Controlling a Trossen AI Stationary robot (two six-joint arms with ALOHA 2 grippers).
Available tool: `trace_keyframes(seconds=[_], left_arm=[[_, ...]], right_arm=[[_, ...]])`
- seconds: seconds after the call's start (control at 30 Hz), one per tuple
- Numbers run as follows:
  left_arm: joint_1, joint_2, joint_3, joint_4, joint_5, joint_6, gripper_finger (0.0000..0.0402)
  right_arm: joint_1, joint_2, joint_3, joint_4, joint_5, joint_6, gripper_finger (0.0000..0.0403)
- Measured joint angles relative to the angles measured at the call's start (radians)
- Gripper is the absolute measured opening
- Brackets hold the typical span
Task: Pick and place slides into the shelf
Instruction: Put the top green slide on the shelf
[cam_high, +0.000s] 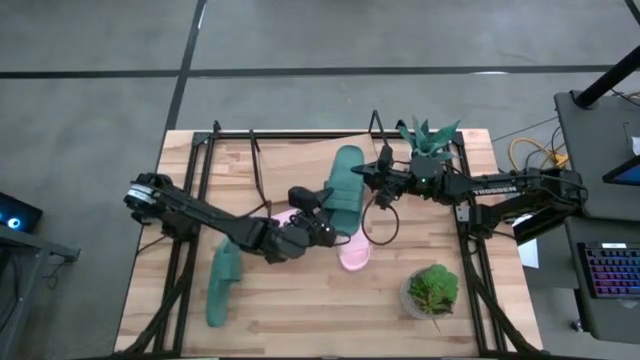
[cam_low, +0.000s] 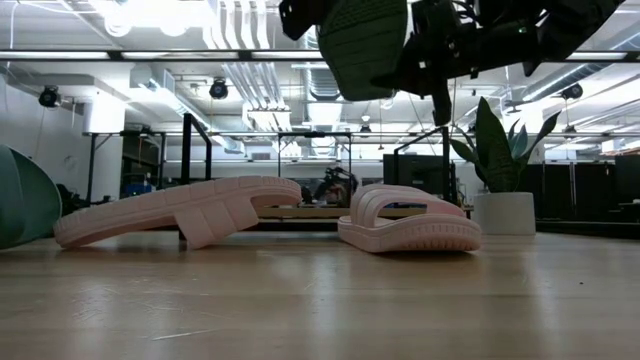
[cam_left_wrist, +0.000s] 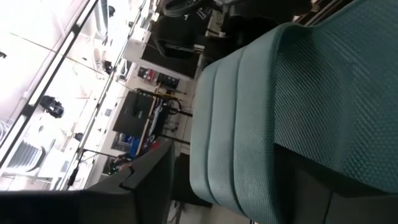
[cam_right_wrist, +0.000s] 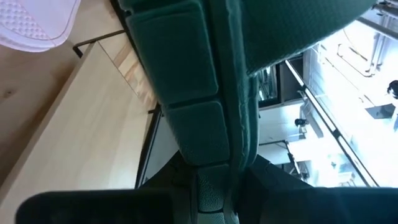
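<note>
Both arms meet at a green sandal (cam_high: 347, 188) lifted above the middle of the worktop (cam_high: 300, 320).

From above, the right gripper (cam_high: 375, 176) has its fingers shut on the sandal's right edge, while the left gripper (cam_high: 318, 200) sits at its near left end; whether those fingers grip I cannot tell. A second green sandal (cam_high: 222, 283) lies near left, two pink sandals (cam_high: 353, 252) under the arms. At table height, the right pink sandal rests flat, the left one lies upside down, tilted on its strap, and the green one (cam_low: 365, 45) hangs overhead. The right wrist camera shows its fingers (cam_right_wrist: 211, 186) clamping the green sole (cam_right_wrist: 186, 81).
</note>
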Motion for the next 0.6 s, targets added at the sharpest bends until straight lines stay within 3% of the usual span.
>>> trace_keyframes(seconds=[0.4,0.6], left_arm=[[0.011,0.000,0.000,0.003,0.012,0.000,0.0132],[0.013,0.000,0.000,0.005,0.016,0.000,0.0059]], right_arm=[[0.000,0.000,0.000,-0.014,-0.029,0.028,0.0053],[0.000,0.000,0.000,-0.015,-0.065,0.045,0.0053]])
